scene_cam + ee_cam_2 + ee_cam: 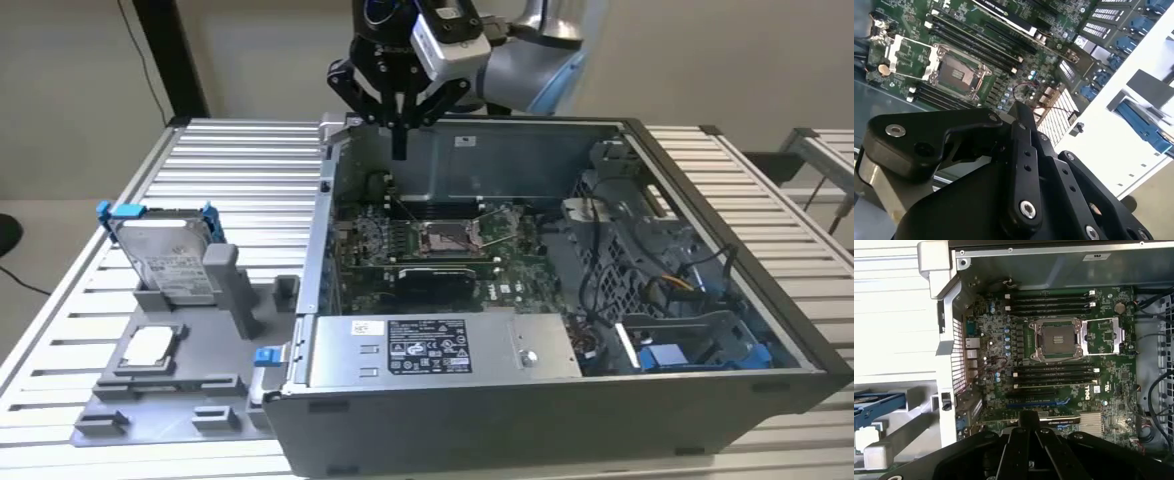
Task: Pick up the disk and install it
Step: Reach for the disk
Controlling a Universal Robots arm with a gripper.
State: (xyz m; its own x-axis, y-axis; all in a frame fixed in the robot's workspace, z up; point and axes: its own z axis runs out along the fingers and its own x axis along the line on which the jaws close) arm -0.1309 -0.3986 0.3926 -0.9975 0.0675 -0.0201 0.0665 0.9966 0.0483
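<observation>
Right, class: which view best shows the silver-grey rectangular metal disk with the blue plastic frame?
The exterior view: the silver-grey metal disk stands in a grey plastic holder, white label visible. Both wrist views catch at most a blue strip, perhaps its frame.

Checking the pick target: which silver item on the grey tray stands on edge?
The disk, with its white label and blue frame, stands on edge in a slot of the tray. The small square chip lies flat beside it.
</observation>
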